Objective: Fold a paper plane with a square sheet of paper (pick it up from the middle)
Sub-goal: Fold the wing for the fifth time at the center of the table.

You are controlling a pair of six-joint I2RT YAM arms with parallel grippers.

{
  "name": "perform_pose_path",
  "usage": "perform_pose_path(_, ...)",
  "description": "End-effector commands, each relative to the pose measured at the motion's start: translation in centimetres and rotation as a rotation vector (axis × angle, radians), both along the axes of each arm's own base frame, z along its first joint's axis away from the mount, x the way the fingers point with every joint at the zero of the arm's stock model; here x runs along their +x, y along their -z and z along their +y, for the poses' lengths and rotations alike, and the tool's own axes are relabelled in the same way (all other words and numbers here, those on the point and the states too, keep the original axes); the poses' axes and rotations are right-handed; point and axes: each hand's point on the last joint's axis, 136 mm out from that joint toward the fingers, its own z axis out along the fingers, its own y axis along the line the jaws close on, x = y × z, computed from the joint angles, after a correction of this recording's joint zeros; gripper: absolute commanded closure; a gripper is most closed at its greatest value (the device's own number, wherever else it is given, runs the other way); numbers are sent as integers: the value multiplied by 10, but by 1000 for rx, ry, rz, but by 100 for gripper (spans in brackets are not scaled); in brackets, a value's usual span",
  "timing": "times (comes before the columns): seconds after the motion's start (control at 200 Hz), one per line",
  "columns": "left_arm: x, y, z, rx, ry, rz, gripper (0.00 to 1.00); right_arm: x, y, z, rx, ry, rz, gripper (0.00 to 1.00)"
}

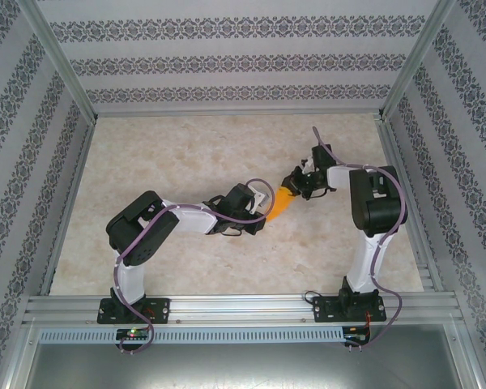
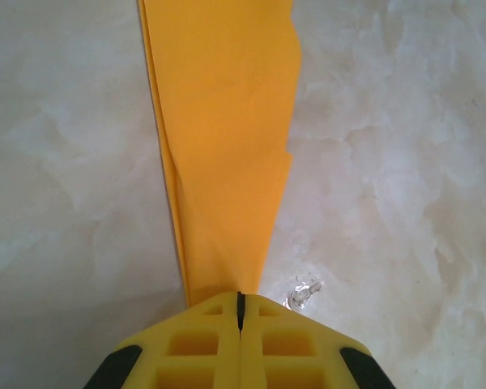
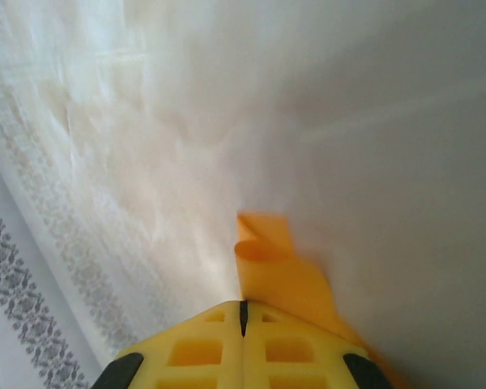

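Note:
The orange paper plane [image 1: 282, 204] is a narrow folded strip held up between the two arms near the table's middle. My left gripper [image 1: 267, 214] is shut on its lower, narrow end; in the left wrist view the paper [image 2: 227, 138] widens away from the closed yellow fingers [image 2: 202, 344]. My right gripper [image 1: 292, 188] is shut on the upper end; in the right wrist view a curled orange corner [image 3: 267, 247] sticks out past the closed fingers [image 3: 275, 348].
The marbled tabletop [image 1: 186, 154] lies bare around the arms. Patterned walls with aluminium posts [image 1: 57, 57] enclose it. A small shiny scuff [image 2: 304, 292] marks the surface below the left gripper.

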Motion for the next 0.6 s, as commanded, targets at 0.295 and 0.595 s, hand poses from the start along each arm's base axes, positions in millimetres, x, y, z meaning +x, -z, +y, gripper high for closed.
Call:
perform_pose_path(0.295, -80, 90, 82, 358, 14, 348, 100, 41, 13, -37, -113, 57, -55, 100)
perform_pose_path(0.595, -76, 84, 75, 337, 20, 348, 100, 48, -14, -43, -96, 74, -106, 100)
